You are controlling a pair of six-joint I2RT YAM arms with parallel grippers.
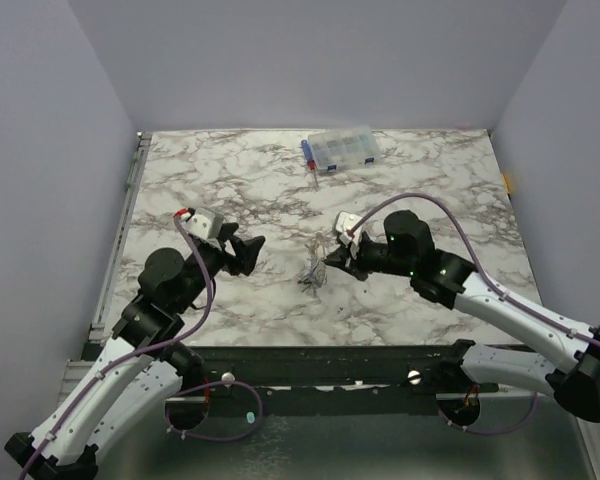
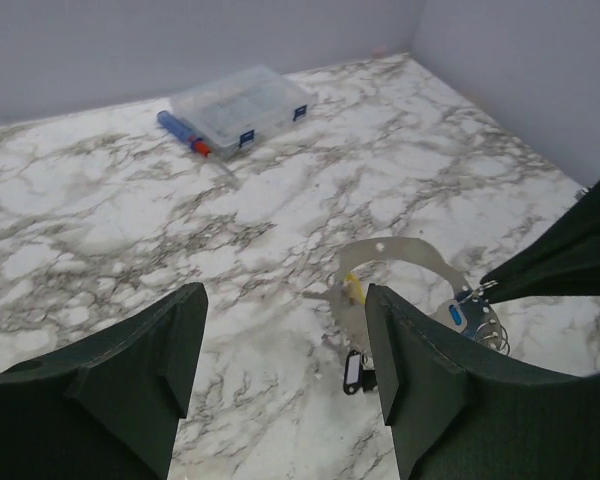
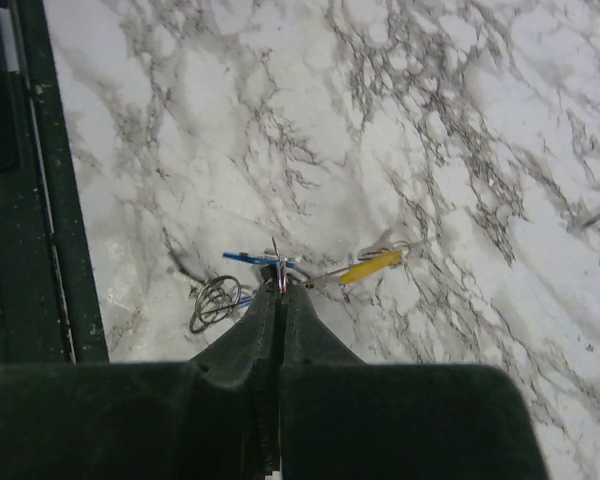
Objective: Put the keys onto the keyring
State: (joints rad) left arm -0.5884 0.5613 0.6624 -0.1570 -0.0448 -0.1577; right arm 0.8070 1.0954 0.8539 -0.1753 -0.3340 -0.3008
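The keyring (image 2: 400,248), a thin silver hoop, hangs from my right gripper in front of my left gripper (image 2: 285,300), which is open with only bare table between its fingers (image 2: 170,350). On or beside the hoop are a yellow key (image 2: 355,290), a blue key (image 2: 456,315) and a dark-outlined clear key (image 2: 352,372). My right gripper (image 3: 281,285) is shut on a thin metal part of the keyring (image 3: 280,262). The blue key (image 3: 248,259) and yellow key (image 3: 370,267) flank its tip. From above, the left gripper (image 1: 248,250) and right gripper (image 1: 330,258) face each other across the keyring (image 1: 315,268).
A clear compartment box (image 1: 343,148) with a blue and red pen-like item (image 1: 307,152) beside it stands at the table's far side. A small coil of wire rings (image 3: 215,300) lies left of the right fingertips. The table's dark front rail (image 3: 40,200) is close by.
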